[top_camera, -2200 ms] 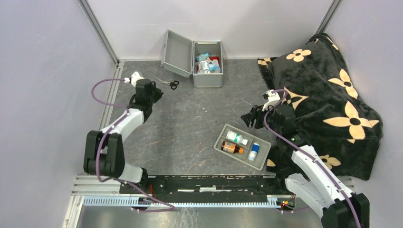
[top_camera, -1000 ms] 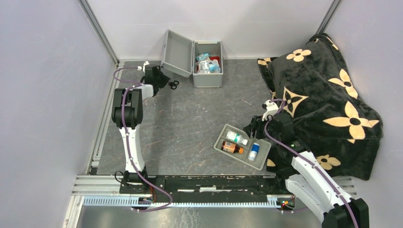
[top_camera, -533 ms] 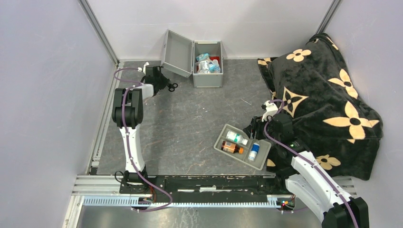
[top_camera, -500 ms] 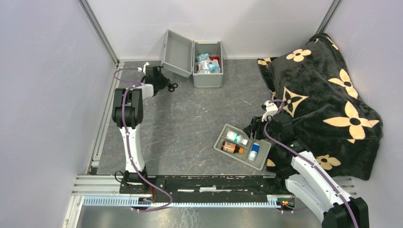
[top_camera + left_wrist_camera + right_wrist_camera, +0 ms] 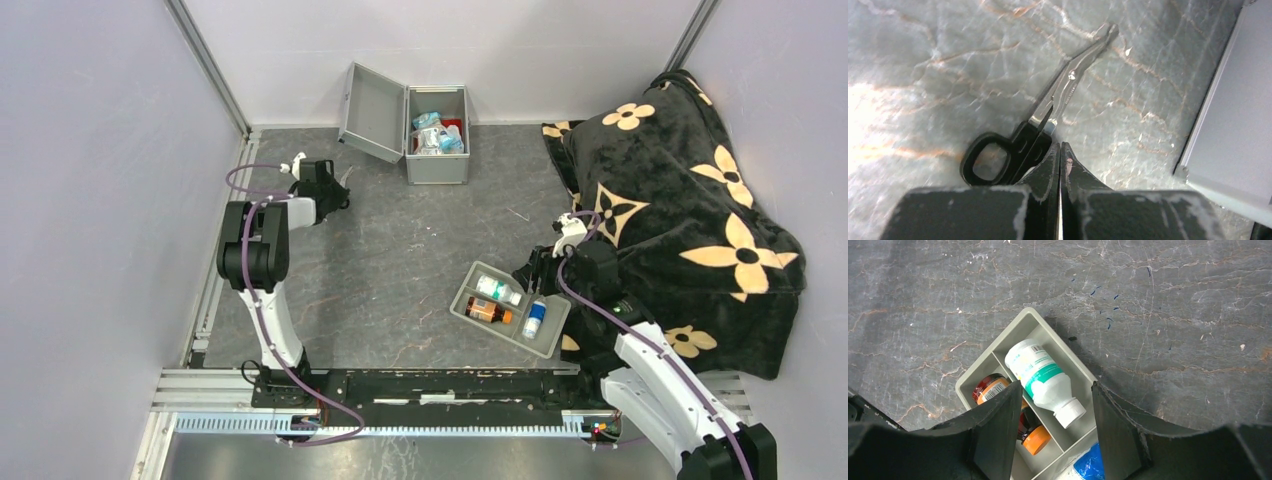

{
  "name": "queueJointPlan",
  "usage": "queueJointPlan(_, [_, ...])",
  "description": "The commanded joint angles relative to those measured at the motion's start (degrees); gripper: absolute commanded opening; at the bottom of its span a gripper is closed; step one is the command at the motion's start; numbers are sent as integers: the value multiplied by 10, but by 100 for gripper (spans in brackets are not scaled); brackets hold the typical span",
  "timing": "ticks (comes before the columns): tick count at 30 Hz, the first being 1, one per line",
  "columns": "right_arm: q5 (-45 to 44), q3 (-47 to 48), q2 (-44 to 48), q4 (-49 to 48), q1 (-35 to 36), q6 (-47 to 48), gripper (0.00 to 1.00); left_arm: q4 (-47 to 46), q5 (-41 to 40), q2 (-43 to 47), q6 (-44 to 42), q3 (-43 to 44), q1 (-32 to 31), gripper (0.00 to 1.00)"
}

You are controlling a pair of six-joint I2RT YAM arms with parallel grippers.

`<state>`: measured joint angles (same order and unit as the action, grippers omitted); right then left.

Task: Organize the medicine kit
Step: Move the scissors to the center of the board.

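Left gripper (image 5: pixel 1060 150), fingers pinched together beside the handle of the scissors (image 5: pixel 1070 80), blades pointing onward, sits just left of the open medicine kit (image 5: pixel 437 168); right gripper (image 5: pixel 1055 390), fingers apart and empty, hangs well apart from it.

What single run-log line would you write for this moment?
left claw: shut beside scissors | right claw: open over tray | medicine kit: lid open

The overhead camera looks down from behind both arms over the whole bench (image 5: pixel 400 260); the left wrist camera peers close at scissors (image 5: pixel 1063 95), the right at the tray (image 5: pixel 1020 322), shared overhead.
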<state>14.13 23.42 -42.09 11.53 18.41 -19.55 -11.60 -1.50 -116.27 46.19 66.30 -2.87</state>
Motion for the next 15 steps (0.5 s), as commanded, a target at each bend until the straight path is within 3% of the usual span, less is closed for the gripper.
queueJointPlan(1, [-2, 1, 20, -4, 2, -6, 60, 16, -26, 46, -47, -46, 1, 2])
queueJointPlan(8, [-5, 0, 28, 6, 2, -2, 60, 41, 12, 106, -155, 1, 1, 3])
queueJointPlan(15, [3, -7, 20, -2, 3, -6, 61, 68, 3, 124, -268, 44, 2, 29])
